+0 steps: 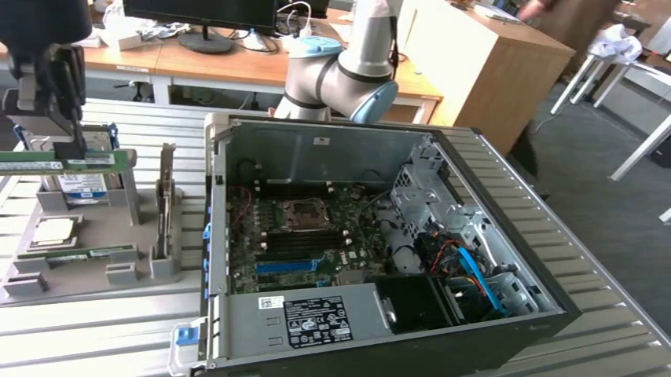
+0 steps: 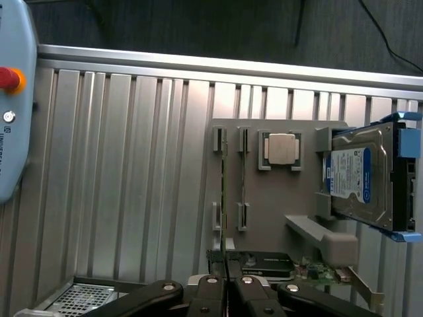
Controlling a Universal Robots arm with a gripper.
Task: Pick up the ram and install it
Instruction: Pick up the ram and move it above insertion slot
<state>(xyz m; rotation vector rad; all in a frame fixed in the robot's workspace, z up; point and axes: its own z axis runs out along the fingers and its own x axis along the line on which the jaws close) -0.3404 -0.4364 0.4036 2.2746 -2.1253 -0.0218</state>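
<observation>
Up above the grey tray [image 1: 74,276], hand [image 1: 71,153] pinching the ram [image 1: 31,165], held level, open computer case [image 1: 304,149] alongside.

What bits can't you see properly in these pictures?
- the ram: exterior view, one end cut off by that picture's left edge.
- the gripper: wrist view, mostly cut off by the picture's edge.
- the hard drive: wrist view, label writing too small to read.
- the case sticker: exterior view, print too small to read.
</observation>
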